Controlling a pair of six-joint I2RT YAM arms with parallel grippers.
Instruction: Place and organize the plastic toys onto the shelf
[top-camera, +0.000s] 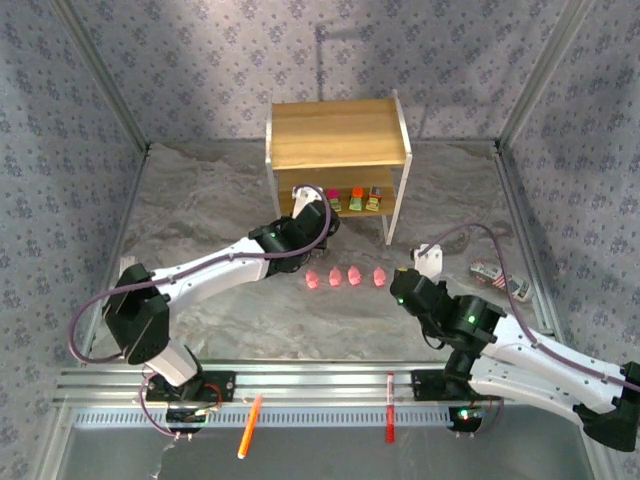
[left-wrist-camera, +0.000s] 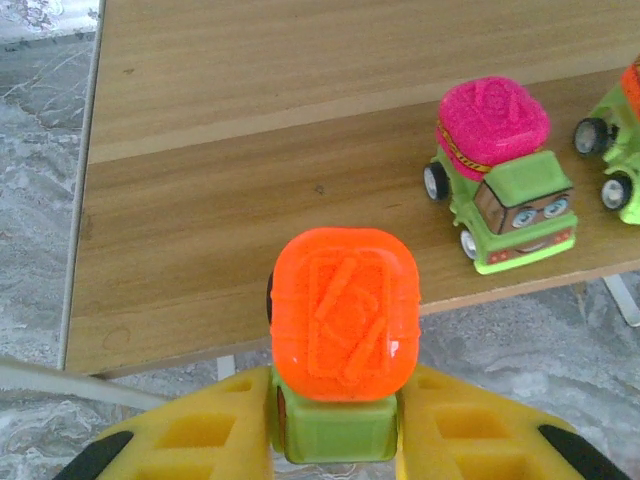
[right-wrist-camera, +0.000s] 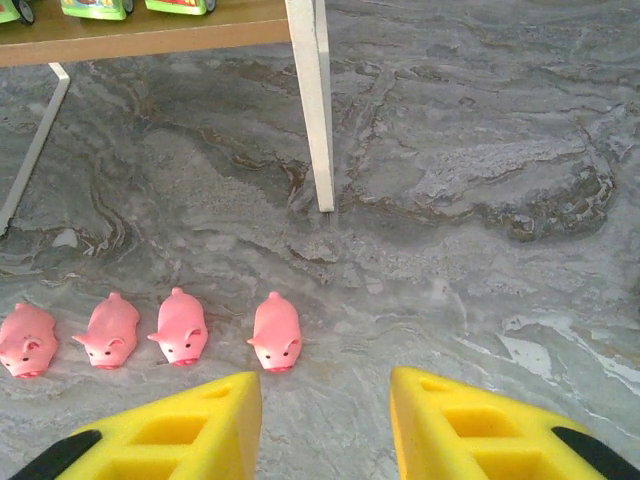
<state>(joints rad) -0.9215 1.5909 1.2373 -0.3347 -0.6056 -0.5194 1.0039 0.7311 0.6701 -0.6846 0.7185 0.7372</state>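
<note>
A grey marbled table (top-camera: 200, 230) is carrying a two-tier wooden shelf (top-camera: 335, 130), which is standing at the far middle. The left arm is reaching across to the shelf's lower board. The left gripper (top-camera: 318, 214) is clamping an orange-topped truck (left-wrist-camera: 343, 315) by its green sides and holding it at the board's front edge; whether its wheels are touching the wood cannot be told. Just right of it on the board, a magenta-topped truck (left-wrist-camera: 497, 170) is sitting with its face toward the front edge, and two more trucks (top-camera: 356, 198) are lining up beyond it. Bare board is lying ahead and to the left of the held truck, so the set-down is probably calling for a short push forward, long axis parallel to its neighbour. The right gripper (right-wrist-camera: 325, 420) is hovering low over the table, its jaws standing apart with nothing between them. Four pink pigs (right-wrist-camera: 275, 332) are lying in a row on the table in front of the shelf, ahead and left of those jaws, each pointing its snout toward the gripper. The right arm is looking the nearer one for them.
</note>
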